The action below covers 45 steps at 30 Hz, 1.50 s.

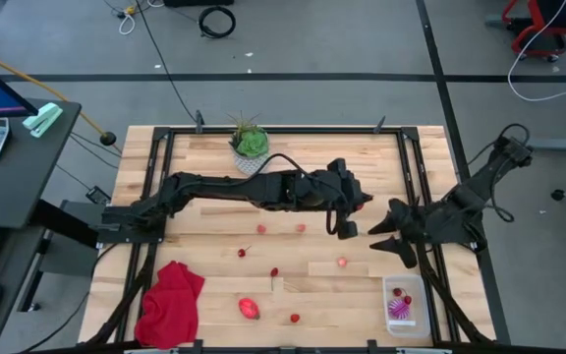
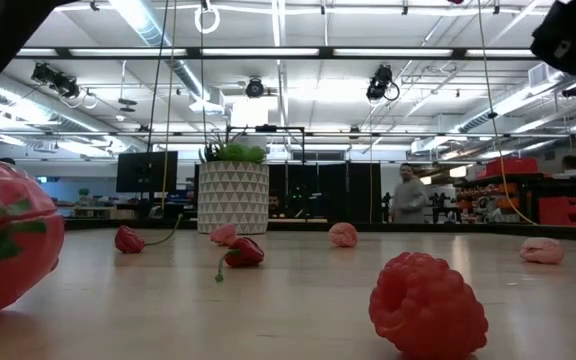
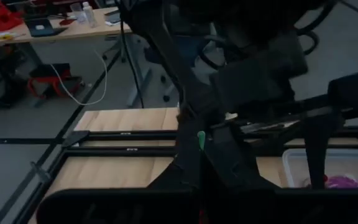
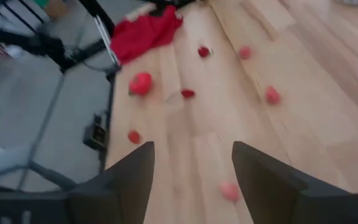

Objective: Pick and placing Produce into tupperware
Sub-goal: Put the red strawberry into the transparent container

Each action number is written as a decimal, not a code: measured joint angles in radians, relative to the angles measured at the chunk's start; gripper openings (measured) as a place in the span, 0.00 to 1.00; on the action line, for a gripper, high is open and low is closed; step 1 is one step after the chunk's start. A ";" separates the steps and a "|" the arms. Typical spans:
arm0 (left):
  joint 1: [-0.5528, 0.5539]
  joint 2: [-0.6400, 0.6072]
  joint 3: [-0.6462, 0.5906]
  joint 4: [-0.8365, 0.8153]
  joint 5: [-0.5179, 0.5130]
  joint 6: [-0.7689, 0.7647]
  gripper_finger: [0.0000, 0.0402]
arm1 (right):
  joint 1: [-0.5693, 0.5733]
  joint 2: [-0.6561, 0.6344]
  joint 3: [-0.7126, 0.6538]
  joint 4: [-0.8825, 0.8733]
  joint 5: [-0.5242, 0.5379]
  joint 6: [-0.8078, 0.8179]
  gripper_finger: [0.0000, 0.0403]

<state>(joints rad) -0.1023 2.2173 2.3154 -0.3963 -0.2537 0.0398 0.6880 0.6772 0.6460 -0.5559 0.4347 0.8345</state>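
Observation:
The clear tupperware [image 1: 424,324] stands at the table's near right corner with the purple ribbed ball [image 1: 398,309] and two small red pieces inside. Tiny red berries [image 1: 274,272] lie scattered across the table's middle, and the larger red-pink oval piece [image 1: 250,308] lies near the front edge. My left gripper [image 1: 350,211] reaches across to the table's right centre, above the wood, with a speck of red beside it. My right gripper [image 1: 379,232] hovers just right of it, open [image 4: 191,168], pointing toward the table's left. The left wrist view shows the tub [image 3: 303,163] behind the right arm.
A red cloth [image 1: 170,300] lies crumpled at the near left corner. A green plant in a white patterned pot [image 1: 251,147] stands at the far edge. Black rails [image 1: 416,197] frame the table. In the low view a raspberry [image 2: 428,305] lies close in front.

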 joint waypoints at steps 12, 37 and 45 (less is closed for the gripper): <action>-0.031 -0.198 0.000 -0.339 -0.088 -0.015 0.02 | 0.009 0.162 0.000 -0.067 0.001 0.107 0.56; -0.568 -0.676 -0.454 -1.091 -1.095 -0.919 0.00 | 0.000 0.177 0.000 -0.044 0.028 0.115 0.57; -0.437 -0.817 -1.022 -0.585 -0.964 -0.991 0.00 | -0.057 0.171 0.000 -0.040 0.032 0.074 0.57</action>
<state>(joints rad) -0.5391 1.4003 1.2934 -0.9816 -1.2172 -0.9517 0.6312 0.8481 0.6460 -0.5958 0.4662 0.9082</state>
